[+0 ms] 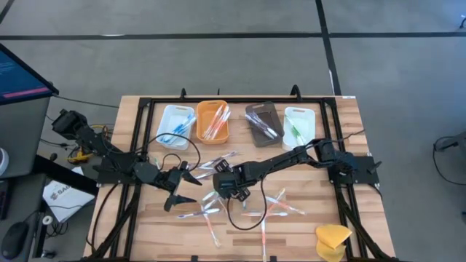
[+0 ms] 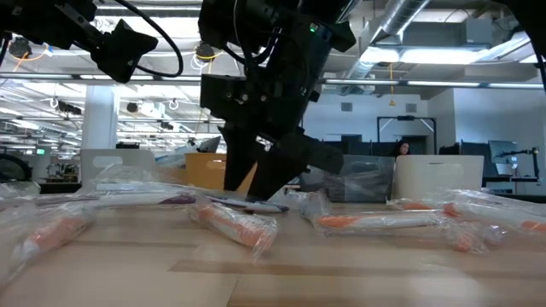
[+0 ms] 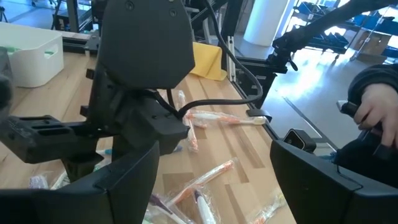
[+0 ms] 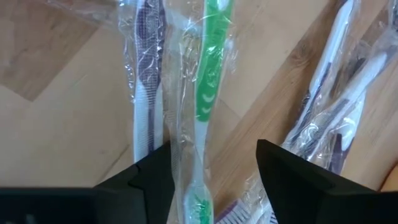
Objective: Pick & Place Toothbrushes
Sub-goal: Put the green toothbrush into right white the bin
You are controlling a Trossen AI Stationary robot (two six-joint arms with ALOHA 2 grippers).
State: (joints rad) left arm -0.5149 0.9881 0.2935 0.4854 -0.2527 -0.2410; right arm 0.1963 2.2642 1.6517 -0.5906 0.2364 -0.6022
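Observation:
Several toothbrushes in clear wrappers lie scattered on the wooden table (image 1: 306, 225), mostly with orange handles (image 2: 235, 223). My right gripper (image 1: 227, 191) points down at the table's middle and is open. In the right wrist view its fingers stand on either side of a green toothbrush (image 4: 206, 87), which lies flat in its wrapper beside a purple one (image 4: 148, 93). My left gripper (image 1: 183, 191) hovers open just left of it, above the table, touching nothing (image 3: 211, 186). My right gripper comes from above, pointing down, with the green toothbrush's head end (image 4: 200, 186) lying lengthwise between its open fingers. The clear wrapper (image 4: 175, 155) runs close along one finger (image 4: 152, 177). Whether they touch, I cannot tell. The toothbrush lies flat on the table.
Along the far edge stand a white tray (image 1: 175, 124), an orange tray (image 1: 212, 120), a dark brown tray (image 1: 263, 120) and another white tray (image 1: 298, 124), each with toothbrushes in it. A yellow sponge-like lump (image 1: 333, 240) sits at the near right corner. A person's hand (image 3: 373, 112) shows beyond the table.

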